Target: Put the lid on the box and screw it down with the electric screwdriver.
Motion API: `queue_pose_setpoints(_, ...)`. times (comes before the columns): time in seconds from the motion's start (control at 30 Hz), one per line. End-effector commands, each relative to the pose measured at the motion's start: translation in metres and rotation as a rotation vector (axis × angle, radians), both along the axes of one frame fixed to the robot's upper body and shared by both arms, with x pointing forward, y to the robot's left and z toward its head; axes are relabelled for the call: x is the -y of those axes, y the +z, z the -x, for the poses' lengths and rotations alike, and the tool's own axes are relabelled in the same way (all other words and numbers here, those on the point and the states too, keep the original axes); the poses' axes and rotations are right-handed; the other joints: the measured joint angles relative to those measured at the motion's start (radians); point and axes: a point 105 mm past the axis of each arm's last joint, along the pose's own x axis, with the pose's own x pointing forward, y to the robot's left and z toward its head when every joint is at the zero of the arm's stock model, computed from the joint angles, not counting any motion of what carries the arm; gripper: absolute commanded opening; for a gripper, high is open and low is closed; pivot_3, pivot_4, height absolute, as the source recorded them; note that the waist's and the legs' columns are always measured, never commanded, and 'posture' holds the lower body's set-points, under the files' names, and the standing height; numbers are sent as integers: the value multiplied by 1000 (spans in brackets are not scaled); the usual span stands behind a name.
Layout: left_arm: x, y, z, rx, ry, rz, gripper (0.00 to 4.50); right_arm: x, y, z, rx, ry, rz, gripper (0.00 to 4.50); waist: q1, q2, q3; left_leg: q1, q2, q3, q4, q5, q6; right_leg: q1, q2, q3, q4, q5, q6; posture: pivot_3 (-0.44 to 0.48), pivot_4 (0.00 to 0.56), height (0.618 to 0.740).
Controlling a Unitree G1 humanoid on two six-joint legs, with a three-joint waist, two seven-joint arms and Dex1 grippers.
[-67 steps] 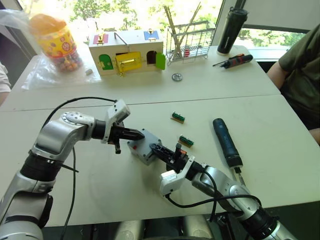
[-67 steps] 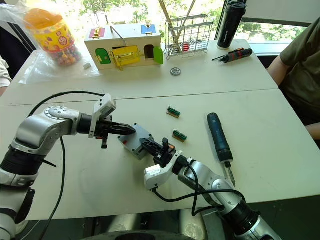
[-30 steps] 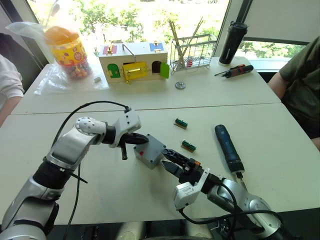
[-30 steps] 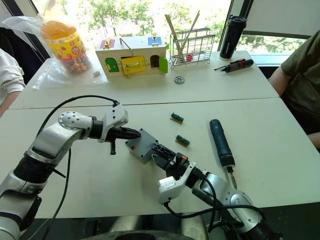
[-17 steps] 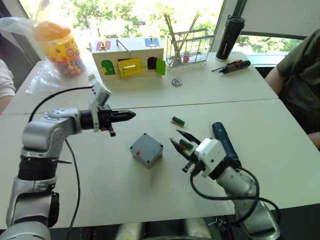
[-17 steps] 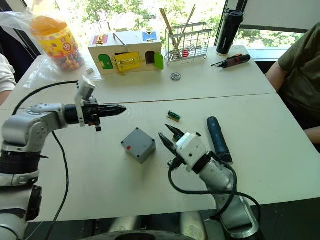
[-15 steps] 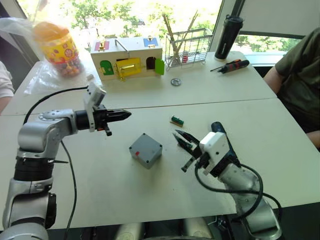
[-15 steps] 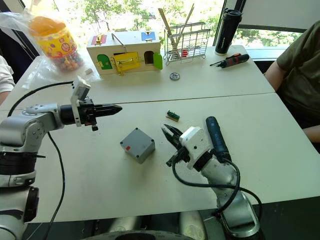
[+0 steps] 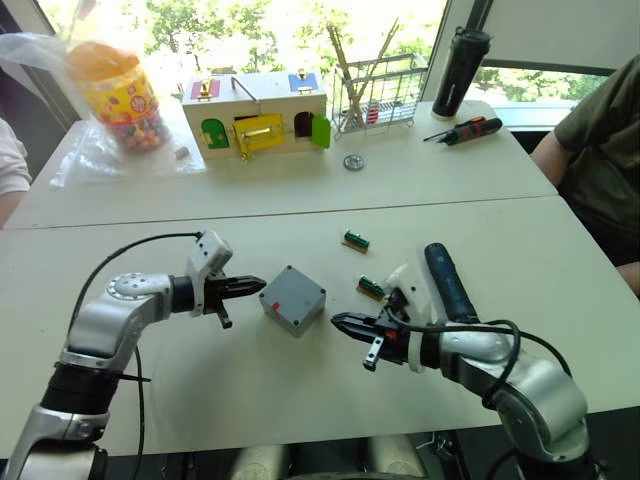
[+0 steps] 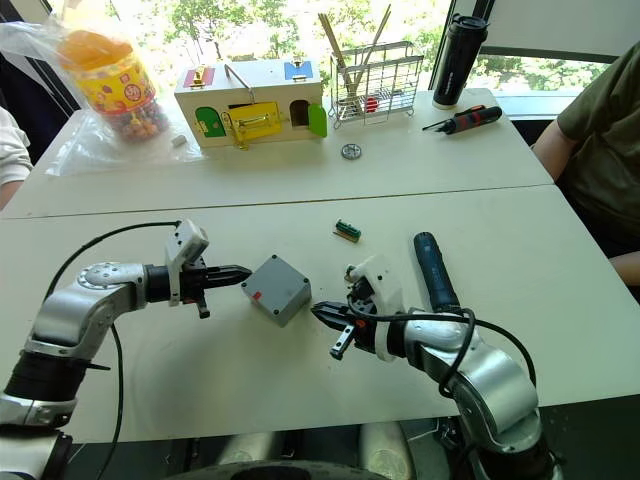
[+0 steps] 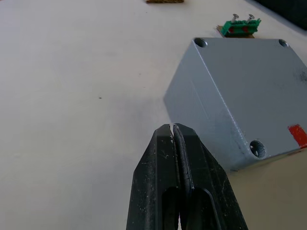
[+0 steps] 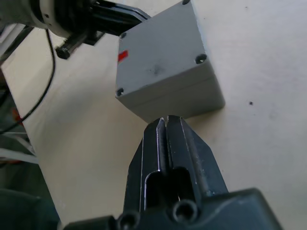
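Observation:
The grey box (image 9: 293, 298) stands mid-table with a red mark by one corner. Its flat top with corner screw holes is the lid (image 12: 158, 62), seated on the box above a seam on the side wall (image 12: 177, 98). My left gripper (image 9: 255, 287) is shut and empty, its tip (image 11: 172, 127) just off the box's left side. My right gripper (image 9: 340, 322) is shut and empty too, with its tip (image 12: 165, 119) a small gap from the box's near right side. The dark blue electric screwdriver (image 9: 448, 283) lies on the table to the right, behind my right arm.
Two green terminal blocks (image 9: 355, 239) (image 9: 371, 289) lie between box and screwdriver. At the back stand a wooden box with coloured doors (image 9: 256, 113), a wire rack (image 9: 378, 88), a black bottle (image 9: 462, 60), a black-and-orange screwdriver (image 9: 465, 129) and a candy jar (image 9: 112, 92). A person sits at the right edge (image 9: 600, 140).
Both grippers have come in to the box from farther out, the left from the upper left, the right from beside the screwdriver. The right gripper's fingers have gone from open to shut.

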Motion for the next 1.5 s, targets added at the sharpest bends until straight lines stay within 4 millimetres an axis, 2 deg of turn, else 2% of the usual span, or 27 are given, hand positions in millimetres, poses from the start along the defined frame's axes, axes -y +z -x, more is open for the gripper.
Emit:
queue_pose_setpoints(0.03, 4, 7, 2, 53, -19, -13, 0, -9, -8, -2, -31, 23, 15, 56, -1, 0, 0, 0, 0, 0, 0, 0, 0, -1, 0, 0, 0, 0, 0, 0, 150, 740)
queue_pose_setpoints(0.2, 6, 7, 12, 28, -35, -14, 0, -9, -17, -24, -4, -58, 47, 56, -1, 1, 0, 0, 0, 1, 0, 0, 0, -4, 0, 0, 0, 0, 0, 0, 150, 740)
queue_pose_setpoints(0.33, 6, 9, 22, 5, -49, 1, 0, -12, -7, -45, 66, -118, 15, 56, -1, 1, 1, -1, 0, 1, 0, 0, 0, -4, -1, 0, 0, 0, 0, 0, 150, 740)
queue_pose_setpoints(0.43, 8, 9, 22, 7, -28, 9, 0, -13, 3, -58, 96, -165, -24, 56, -1, 1, 1, -1, 0, 1, 0, 0, 0, -5, -1, 0, 0, 0, 0, 0, 150, 740)
queue_pose_setpoints(0.6, 10, 8, 13, 28, 28, 24, 0, -17, 6, -67, 114, -178, -38, 56, -2, 1, 1, -1, 0, 1, 0, 0, 0, -5, 0, 0, 0, 0, 0, 0, 150, 740)
queue_pose_setpoints(0.9, 15, 7, 6, 47, 57, 32, 0, -20, 0, -64, 104, -143, -14, 56, -2, 2, 1, -1, 0, 2, 0, 0, -1, -6, 0, 1, 0, 0, 0, 0, 150, 740)
queue_pose_setpoints(1.07, 18, 7, 5, 52, 60, 25, 0, -10, -2, -65, 119, -167, 18, 56, -1, 2, 1, -1, -1, 2, 0, 0, -1, -6, 0, 1, 0, 0, 0, 0, 150, 740)
queue_pose_setpoints(1.3, 12, 9, 23, 8, -2, -8, 0, 1, -4, -47, 98, -136, 55, 56, -3, 2, 2, -4, 0, 2, -1, 0, -1, -8, -1, 1, 0, 0, 0, 0, 150, 740)
queue_pose_setpoints(1.5, 16, 8, 18, 19, 32, 7, 0, -7, -8, -38, 63, -118, 42, 56, -1, 2, 2, -5, 0, 2, -1, 0, -1, -9, 0, 1, 1, 0, 0, 0, 150, 740)
